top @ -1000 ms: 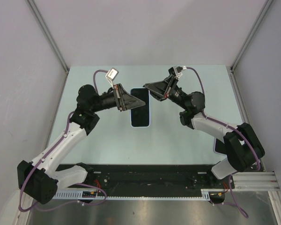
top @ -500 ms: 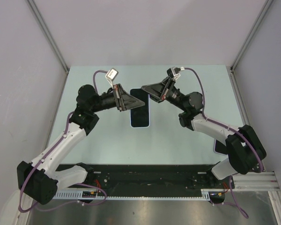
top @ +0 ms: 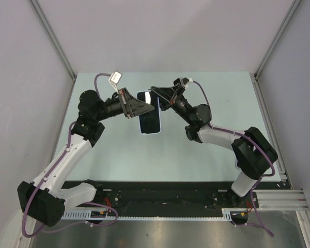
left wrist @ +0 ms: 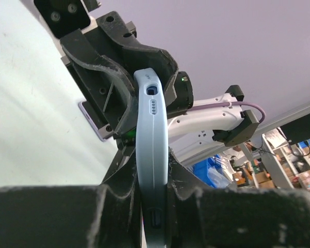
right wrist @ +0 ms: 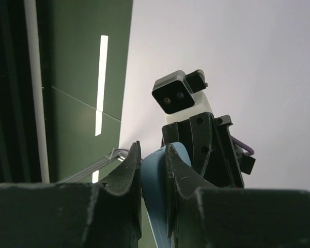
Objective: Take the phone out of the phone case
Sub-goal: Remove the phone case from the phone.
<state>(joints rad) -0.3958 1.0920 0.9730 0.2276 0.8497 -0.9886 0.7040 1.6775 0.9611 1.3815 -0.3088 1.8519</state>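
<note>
The phone in its light blue case is held between both grippers over the middle of the pale green table, screen up and slightly tilted. My left gripper is shut on the case's left long edge. In the left wrist view the case's blue edge runs up between the fingers. My right gripper is shut on the case's far right corner. In the right wrist view the blue case sits pinched between the fingers.
The left wrist view shows the right gripper's black body just beyond the case, and a flat lavender-edged object on the table. The right wrist view shows the left wrist's camera block. Grey walls stand around the table.
Both grippers have moved left and toward the far side with the cased phone between them. The phone now sits a little left of where it was and is tilted.
</note>
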